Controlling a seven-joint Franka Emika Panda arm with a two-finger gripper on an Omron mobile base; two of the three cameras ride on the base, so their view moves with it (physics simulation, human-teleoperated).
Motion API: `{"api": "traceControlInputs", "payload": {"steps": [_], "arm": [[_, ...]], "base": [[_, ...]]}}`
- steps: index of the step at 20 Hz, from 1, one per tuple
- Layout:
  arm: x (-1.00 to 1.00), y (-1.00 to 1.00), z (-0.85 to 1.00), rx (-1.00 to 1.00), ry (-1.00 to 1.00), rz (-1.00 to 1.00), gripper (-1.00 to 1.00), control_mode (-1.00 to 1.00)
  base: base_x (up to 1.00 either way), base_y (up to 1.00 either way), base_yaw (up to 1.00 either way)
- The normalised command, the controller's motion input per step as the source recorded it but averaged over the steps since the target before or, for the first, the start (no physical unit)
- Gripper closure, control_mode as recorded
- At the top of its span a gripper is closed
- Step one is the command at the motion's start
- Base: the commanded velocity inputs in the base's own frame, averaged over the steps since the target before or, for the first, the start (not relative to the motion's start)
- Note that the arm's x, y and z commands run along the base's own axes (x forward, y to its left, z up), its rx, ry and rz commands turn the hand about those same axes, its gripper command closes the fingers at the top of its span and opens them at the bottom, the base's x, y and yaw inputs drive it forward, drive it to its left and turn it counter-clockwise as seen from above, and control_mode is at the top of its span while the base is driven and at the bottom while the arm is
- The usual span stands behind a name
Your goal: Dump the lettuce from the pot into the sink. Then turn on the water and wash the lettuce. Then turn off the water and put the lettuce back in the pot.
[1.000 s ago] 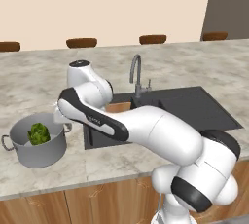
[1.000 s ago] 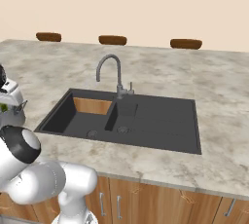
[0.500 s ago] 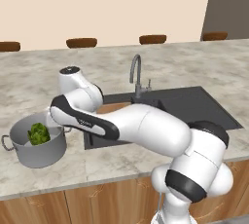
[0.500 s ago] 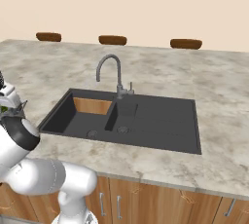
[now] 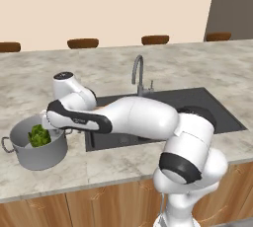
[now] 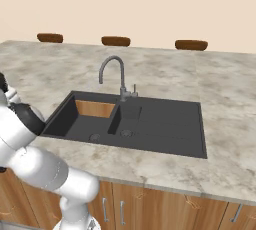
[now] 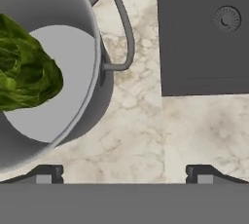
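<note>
Change: over the last second our arm has edged slightly left toward the pot, from beside its right rim; pot and lettuce have not shifted.
Lettuce: sits inside the pot, near the middle, grey floor bare beside it. Not touched by anything.
Pot: upright on the counter, just left of the sink, one loop handle pointing toward the basin. We judge this side-on handle is the reason for the hand's position: it offers a grip for tipping toward the sink.
Gripper: fingers spread wide, holding nothing; the two tips straddle bare counter just short of the pot wall and handle.
Sink: dark basin starts close beside the pot; a round drain shows in the hand view. A short carry for dumping, we reckon.
Faucet: behind the basins, no stream running.
Stage: first step, approach to the pot; nothing dumped yet.
Risk: a one-handle lift may let the pot swing.
</note>
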Motion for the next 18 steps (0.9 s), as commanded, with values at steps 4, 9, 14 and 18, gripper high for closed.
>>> {"api": "traceControlInputs", "payload": {"steps": [4,9,14,18], "arm": [[0.19,0.13,-0.24,0.0,0.0,-0.06,-1.0,-1.0],[0.23,0.13,-0.24,0.0,0.01,-0.09,-1.0,-1.0],[0.32,0.23,-0.15,0.0,0.0,-0.1,-1.0,-1.0],[0.31,0.3,-0.08,0.0,0.01,-0.11,-1.0,-1.0]], "base": [[0.0,0.0,0.0],[0.0,0.0,0.0],[0.0,0.0,0.0],[0.0,0.0,0.0]]}}
